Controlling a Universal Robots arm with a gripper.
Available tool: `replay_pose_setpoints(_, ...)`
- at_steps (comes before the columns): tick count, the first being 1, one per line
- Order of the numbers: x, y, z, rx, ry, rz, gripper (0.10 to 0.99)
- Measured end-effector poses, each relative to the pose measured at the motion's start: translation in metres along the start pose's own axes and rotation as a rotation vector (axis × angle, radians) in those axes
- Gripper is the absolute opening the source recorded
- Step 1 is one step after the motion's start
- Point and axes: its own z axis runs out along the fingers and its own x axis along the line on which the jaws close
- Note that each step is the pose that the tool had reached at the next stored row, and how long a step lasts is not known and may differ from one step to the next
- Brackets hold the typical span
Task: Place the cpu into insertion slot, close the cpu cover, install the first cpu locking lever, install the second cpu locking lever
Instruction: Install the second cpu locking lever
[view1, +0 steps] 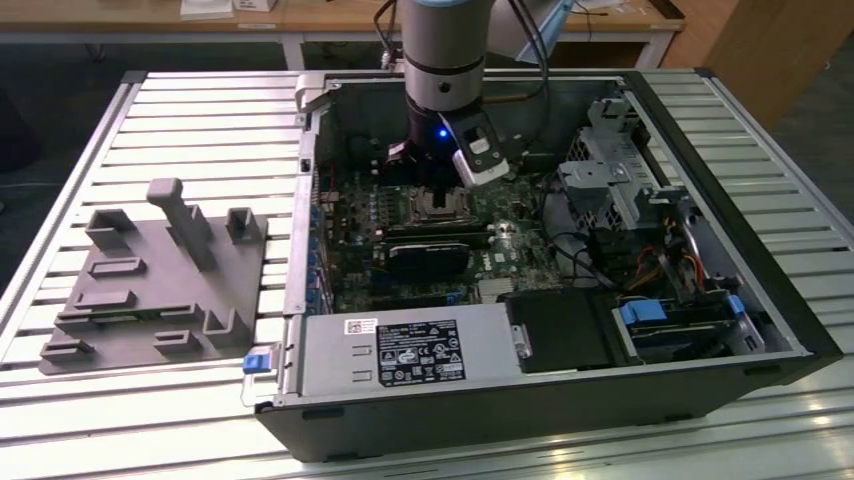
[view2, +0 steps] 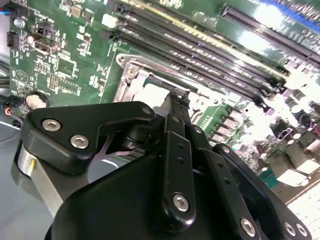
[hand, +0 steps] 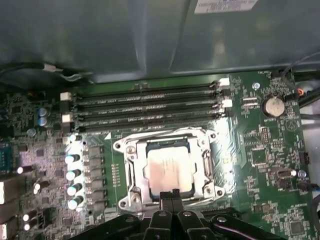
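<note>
A robot arm reaches down into an open computer case (view1: 747, 300) lying on a slatted metal table (view1: 200, 120). Its black end effector (hand: 170, 196) hangs low over the green motherboard (hand: 260, 150), its two fingertips pressed together with nothing between them, right at the near edge of the insertion slot (hand: 131, 187). Directly ahead of the fingertips, the cpu (hand: 167, 170) already lies flat in the slot, its pale silvery face turned up. The cpu cover (hand: 202, 142), a thin metal frame, lies down around the chip, so the chip shows through its window. By these views, the placing of the chip looks done and the cover looks closed. Whether either locking lever is latched cannot be told; the closed fingertips sit at the frame's near edge, which suggests work on a lever or the cover there. Beyond the slot run four long black memory slots (hand: 150, 107). Beside the case, a grey parts holder (view1: 154, 275) rests on the table.
</note>
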Motion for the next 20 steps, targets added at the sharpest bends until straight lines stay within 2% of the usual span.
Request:
replay_pose_setpoints(4, -0.0029, 0.0080, 0.0009, 0.013, -0.0015, -0.001, 0.106)
replay_pose_setpoints(9, -0.0053, 0.0108, 0.0013, 0.022, -0.0027, -0.001, 0.106)
replay_pose_setpoints(20, -0.0055, 0.0113, -0.0022, 0.024, -0.0029, -0.002, 0.106)
